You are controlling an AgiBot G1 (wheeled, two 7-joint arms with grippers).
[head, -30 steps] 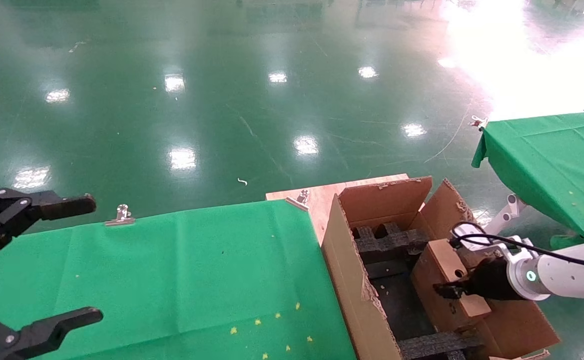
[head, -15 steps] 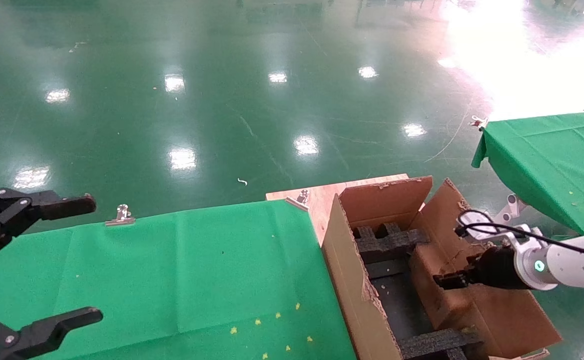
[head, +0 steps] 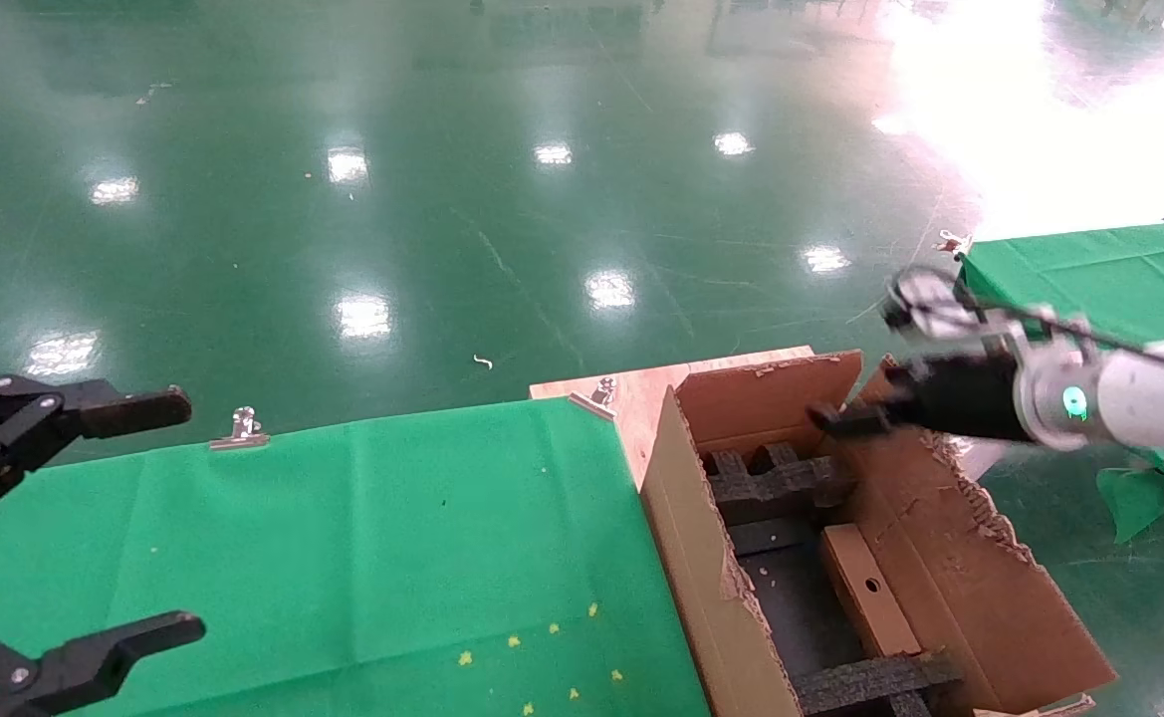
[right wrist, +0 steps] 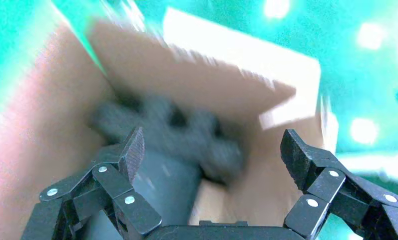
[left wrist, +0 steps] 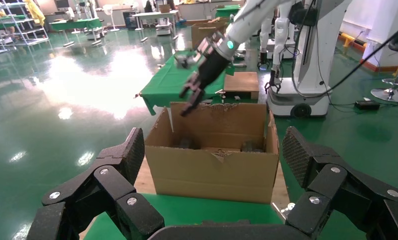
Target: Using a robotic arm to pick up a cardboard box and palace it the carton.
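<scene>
The small cardboard box [head: 868, 602] sits straight inside the carton [head: 699, 558], against its right wall, its round hole showing. Black foam inserts [head: 776, 483] sit in the carton. My right gripper [head: 840, 418], on the white arm with the green ring light, is open and empty and hangs above the carton's far end. In the right wrist view [right wrist: 211, 150] its jaws stand wide apart over the foam [right wrist: 187, 130]. My left gripper [head: 183, 516] is open and empty, parked over the green table at the far left. In the left wrist view [left wrist: 214, 150] it faces the carton [left wrist: 211, 172].
A green-clothed table [head: 343, 538] lies left of the carton, with metal clips [head: 243, 428] on its far edge. A wooden board [head: 641, 393] shows behind the carton. A second green table [head: 1089, 299] stands at the right. The carton's ragged right flap [head: 980, 578] leans outward.
My right gripper let go of the cardboard box, which now rests lower in the carton, and has risen up and away toward the carton's far end. The left arm has not moved.
</scene>
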